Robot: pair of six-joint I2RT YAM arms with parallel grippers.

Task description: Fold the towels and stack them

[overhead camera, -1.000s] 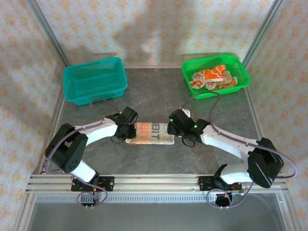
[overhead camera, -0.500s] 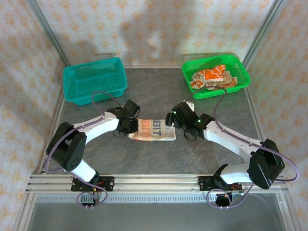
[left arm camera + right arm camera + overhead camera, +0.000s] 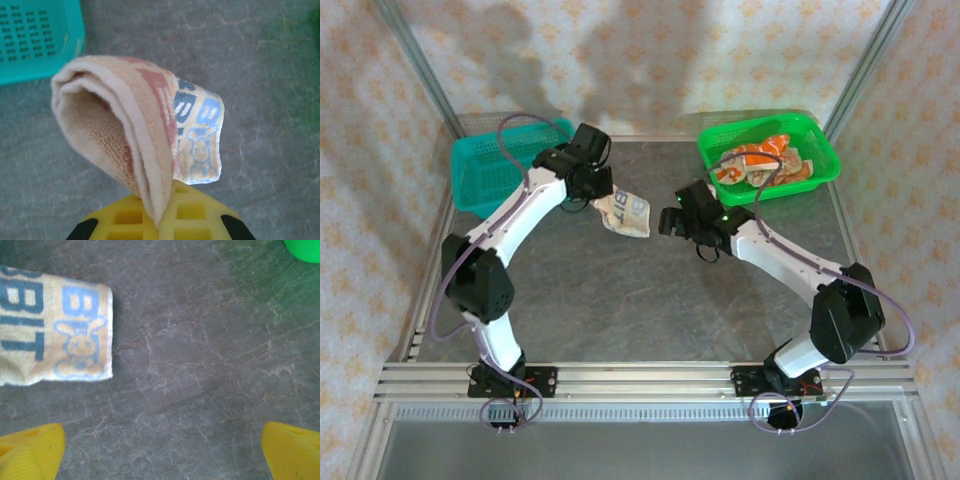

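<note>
Here we see a grey table (image 3: 650,300) with a teal basket (image 3: 480,178) at its far left corner and a green basket (image 3: 823,168) at its far right corner, the latter holding a heap of orange and cream towels (image 3: 760,160). Between the baskets, near the far edge, a folded lettered towel (image 3: 625,214) hangs above the table, pinched in our left gripper (image 3: 600,201), whose jaws are clamped tight on it. Our right gripper (image 3: 667,222) hovers just beside it, jaws spread wide, holding nothing.
</note>
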